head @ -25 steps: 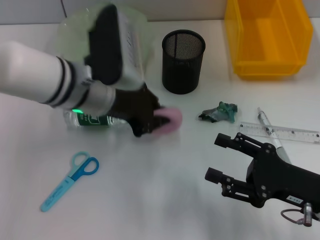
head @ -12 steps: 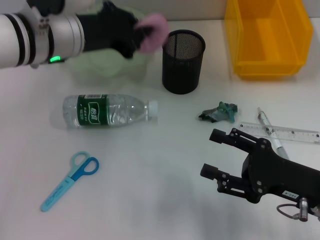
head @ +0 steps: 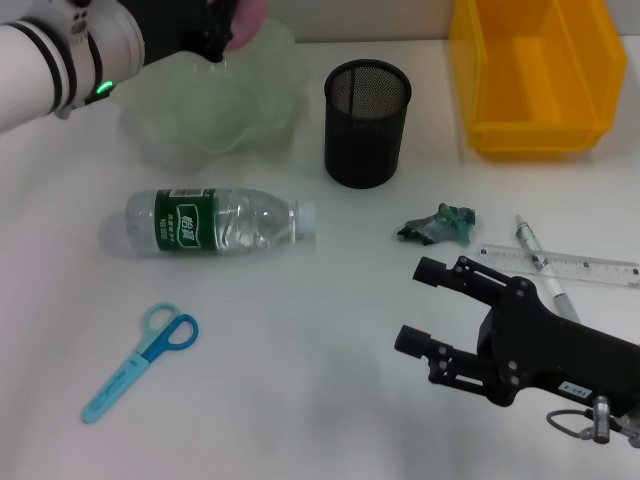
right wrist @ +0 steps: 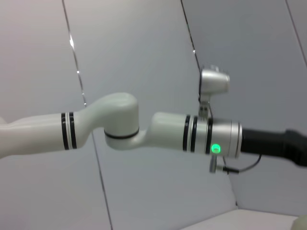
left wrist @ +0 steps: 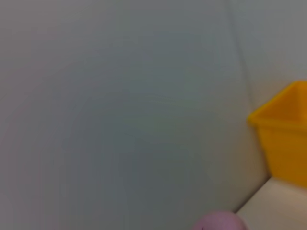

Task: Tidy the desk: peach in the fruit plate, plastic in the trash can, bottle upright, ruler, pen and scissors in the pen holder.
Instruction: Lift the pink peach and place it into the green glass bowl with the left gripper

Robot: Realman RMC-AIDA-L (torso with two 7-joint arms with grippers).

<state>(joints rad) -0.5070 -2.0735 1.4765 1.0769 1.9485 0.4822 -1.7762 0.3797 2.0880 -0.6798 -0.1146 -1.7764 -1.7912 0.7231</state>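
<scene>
My left gripper (head: 226, 28) is at the top left, shut on the pink peach (head: 250, 20), which hangs over the far rim of the pale green fruit plate (head: 180, 130). The peach (left wrist: 218, 222) also shows in the left wrist view. A clear bottle (head: 215, 222) with a green label lies on its side below the plate. Blue scissors (head: 135, 362) lie at the front left. The black mesh pen holder (head: 367, 122) stands mid-table. Crumpled green plastic (head: 440, 224), a ruler (head: 575, 267) and a pen (head: 542, 268) lie at the right. My right gripper (head: 416, 306) hovers open near them.
A yellow bin (head: 535, 75) stands at the back right, with its corner (left wrist: 283, 129) also in the left wrist view. White table surface stretches between the bottle, the scissors and my right gripper.
My left gripper lifted the peach from beside the bottle and carried it back and left over the fruit plate. The right gripper drifted slightly left.
</scene>
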